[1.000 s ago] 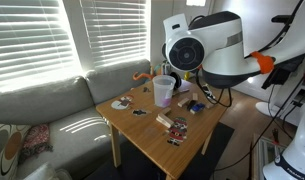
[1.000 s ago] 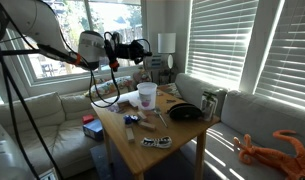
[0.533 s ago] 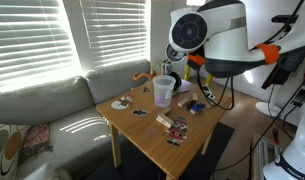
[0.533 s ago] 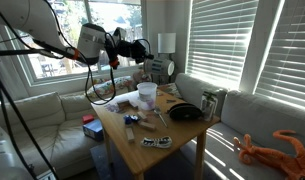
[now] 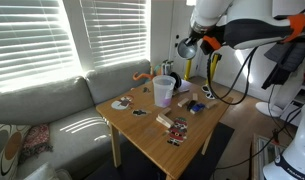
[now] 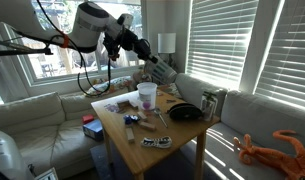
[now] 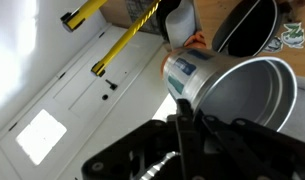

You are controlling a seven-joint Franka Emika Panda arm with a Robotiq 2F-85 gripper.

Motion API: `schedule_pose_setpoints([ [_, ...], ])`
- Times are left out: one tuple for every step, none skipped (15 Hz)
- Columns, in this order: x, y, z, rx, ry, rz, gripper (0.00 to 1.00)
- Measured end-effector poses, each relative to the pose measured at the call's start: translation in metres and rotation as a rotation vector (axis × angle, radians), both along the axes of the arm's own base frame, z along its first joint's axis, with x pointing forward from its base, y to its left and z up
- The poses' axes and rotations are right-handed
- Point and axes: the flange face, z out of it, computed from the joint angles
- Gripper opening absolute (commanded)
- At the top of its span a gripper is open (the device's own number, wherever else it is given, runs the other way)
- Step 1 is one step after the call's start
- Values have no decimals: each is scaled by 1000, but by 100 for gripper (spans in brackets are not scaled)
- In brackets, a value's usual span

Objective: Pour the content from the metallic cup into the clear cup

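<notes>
Gripping the metallic cup between its fingers, the pincer holds it tilted in the air (its open mouth shows in the wrist view). The clear cup stands upright on the table, below and to one side.

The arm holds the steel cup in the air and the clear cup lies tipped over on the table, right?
Not tipped over: the clear cup stands upright on the table, as both exterior views show. The gripper does hold the metallic cup aloft.
</notes>
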Motion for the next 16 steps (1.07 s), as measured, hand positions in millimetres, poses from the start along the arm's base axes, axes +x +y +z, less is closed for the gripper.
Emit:
schedule_pose_setpoints([
  [-5, -12, -1, 53, -3, -19, 1],
  [-11, -24, -4, 105, -4, -39, 4],
  [-15, -33, -7, 152, -18, -52, 4],
  [-20, -41, -9, 179, -31, -60, 4],
  [-23, -44, -12, 193, -40, -66, 4],
  [-25, -45, -13, 200, -44, -69, 4],
  [-27, -44, -13, 203, -46, -69, 1],
  [-27, -43, -14, 205, -47, -70, 1],
  [-27, -43, -15, 203, -46, -70, 1],
  [-27, -43, -16, 206, -41, -72, 1],
  [-26, -45, -19, 231, -32, -80, 1],
  [-25, -49, -22, 272, -20, -93, 1],
  [-24, -54, -26, 323, -6, -103, 1],
  [-23, -62, -29, 376, 6, -114, 1],
  [-22, -72, -32, 431, 18, -127, 1],
  [-21, -84, -35, 486, 31, -142, 1],
])
